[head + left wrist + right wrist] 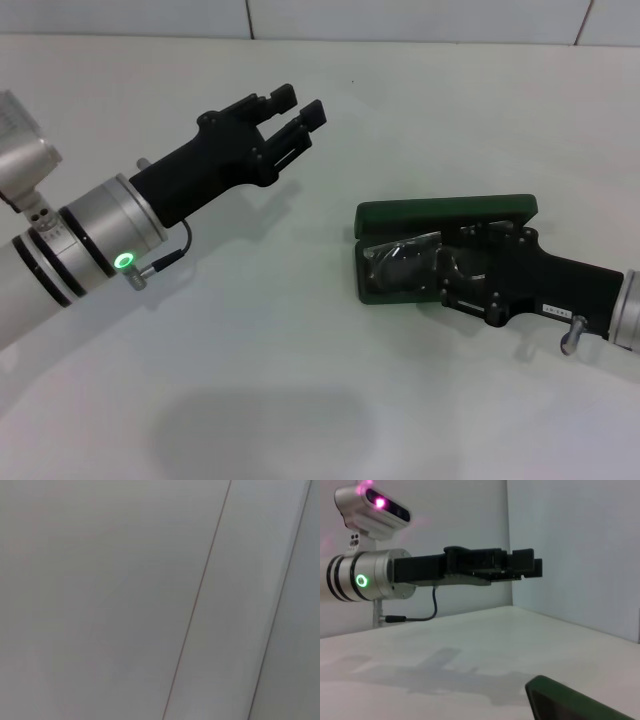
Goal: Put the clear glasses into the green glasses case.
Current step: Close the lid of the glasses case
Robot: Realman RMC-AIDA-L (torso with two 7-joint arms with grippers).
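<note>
Clear glasses [405,262] are lying inside the open green glasses case [445,213], lenses up, sitting in the tray half nearer the robot. Case lid is standing tilted open along the far edge. Case is resting on the white table [300,350], to the robot's right of centre.

Right gripper [470,270] is reaching in low from the right and lying over the right part of the case tray, its black body covering that end of the glasses. Its fingers are partly open, but can't tell whether they're gripping the frame: the body is blocking the tips in the head view, and the right wrist view isn't showing them at all. That wrist view is only catching a rounded green corner of the case [570,702] at the frame edge.

Left gripper [295,108] is hovering above the table, well apart from the case, off to the left and farther back. Fingers are parted with a clear gap between them, holding nothing. Green ring light is glowing on the left wrist. Right wrist view is showing the same gripper [532,565] side-on, level, above the table with its shadow falling below.

Left wrist view is showing only blank pale panels with seams.
</note>
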